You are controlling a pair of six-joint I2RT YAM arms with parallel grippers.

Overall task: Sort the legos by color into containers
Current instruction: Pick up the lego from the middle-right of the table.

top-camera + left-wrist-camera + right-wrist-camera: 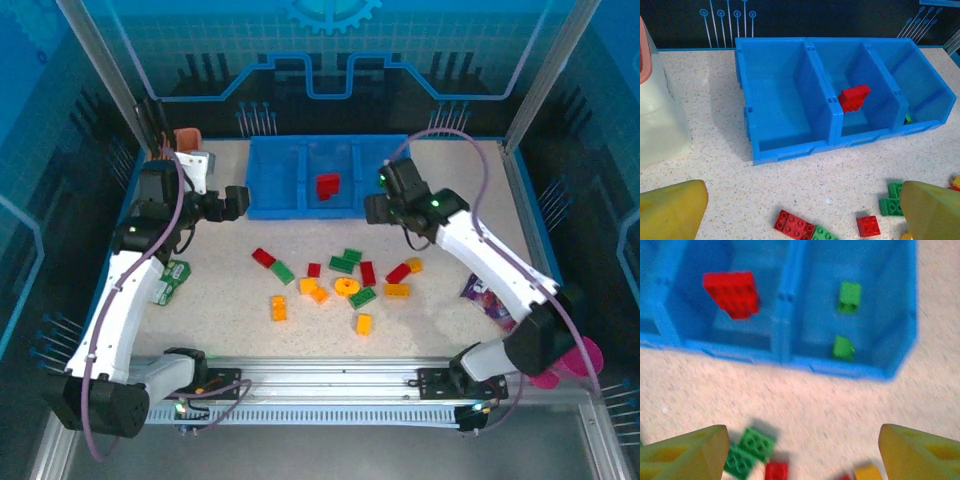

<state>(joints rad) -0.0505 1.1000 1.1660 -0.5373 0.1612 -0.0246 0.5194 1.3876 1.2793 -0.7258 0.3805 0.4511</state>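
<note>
Top external view: left gripper is spread wide and empty, right gripper parted too, holding nothing. One red lego sits in the blue tray's middle compartment, and most other legos lie loose on the table.

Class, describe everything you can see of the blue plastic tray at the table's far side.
The low blue plastic tray has three side-by-side rectangular compartments split by thin walls. It sits flat on the speckled white table, near its far edge. The left compartment is bare, the middle holds a red plastic brick, and the right holds two green plastic bricks.
</note>
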